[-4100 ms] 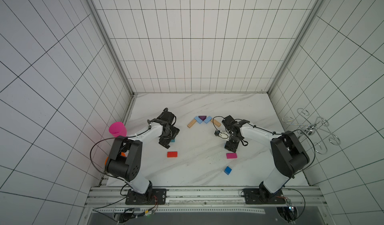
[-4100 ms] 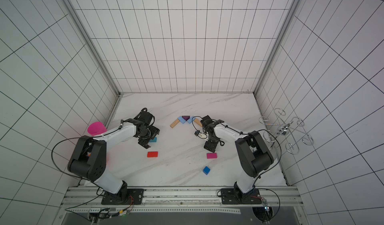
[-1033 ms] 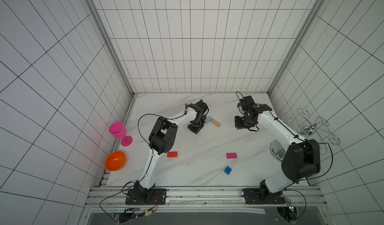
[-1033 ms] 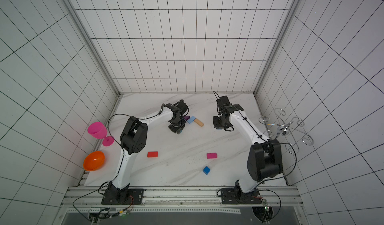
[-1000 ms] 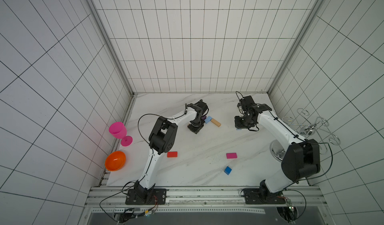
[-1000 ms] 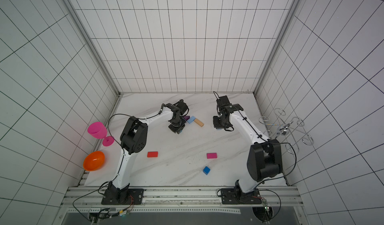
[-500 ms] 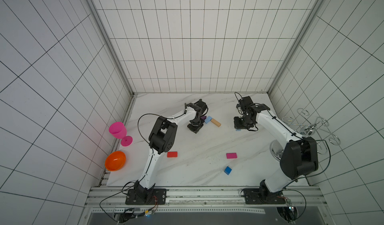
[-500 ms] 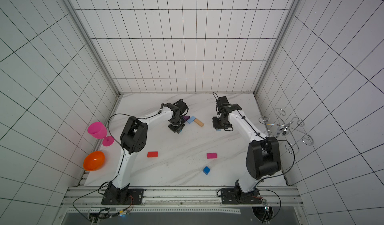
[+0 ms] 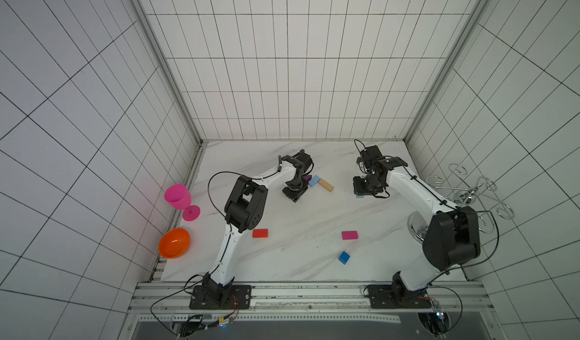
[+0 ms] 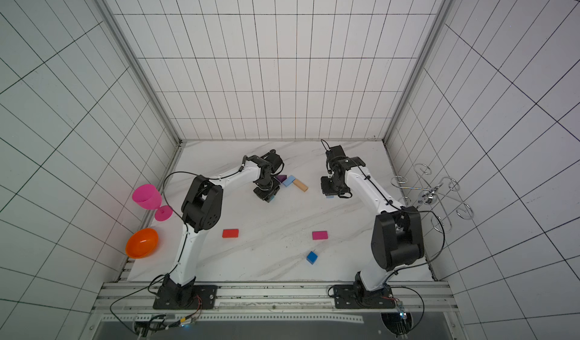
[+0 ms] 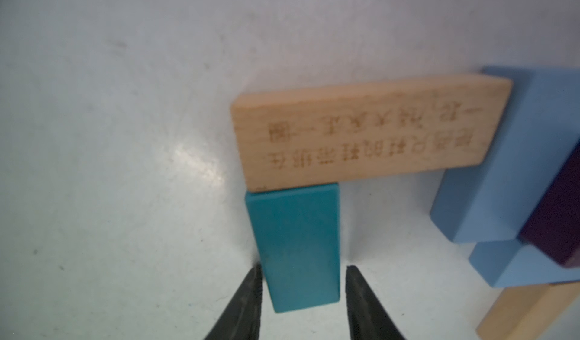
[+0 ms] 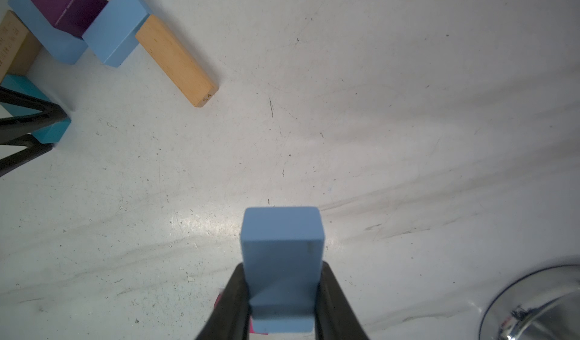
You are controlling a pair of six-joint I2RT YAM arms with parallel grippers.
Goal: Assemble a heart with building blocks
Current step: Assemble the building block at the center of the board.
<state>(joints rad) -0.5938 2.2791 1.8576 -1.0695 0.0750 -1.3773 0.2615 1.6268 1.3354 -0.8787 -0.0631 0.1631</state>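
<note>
While the left end effector (image 11: pixel 303 268) sits slightly open astride the teal block (image 11: pixel 295 228) abutting a tan block (image 11: pixel 370 134) ahead, the right end effector (image 12: pixel 284 275) clamps a light blue block (image 12: pixel 282 247), likely bound for the second tan block (image 12: pixel 175 59), well ahead.

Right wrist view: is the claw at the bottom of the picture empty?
No, the right gripper is clamped on a light blue block, with a black finger pressed against each side of it.

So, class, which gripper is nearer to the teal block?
Left. The left gripper straddles the teal block, one jaw on each side; the right gripper is well apart from it, clamping a light blue block.
</note>
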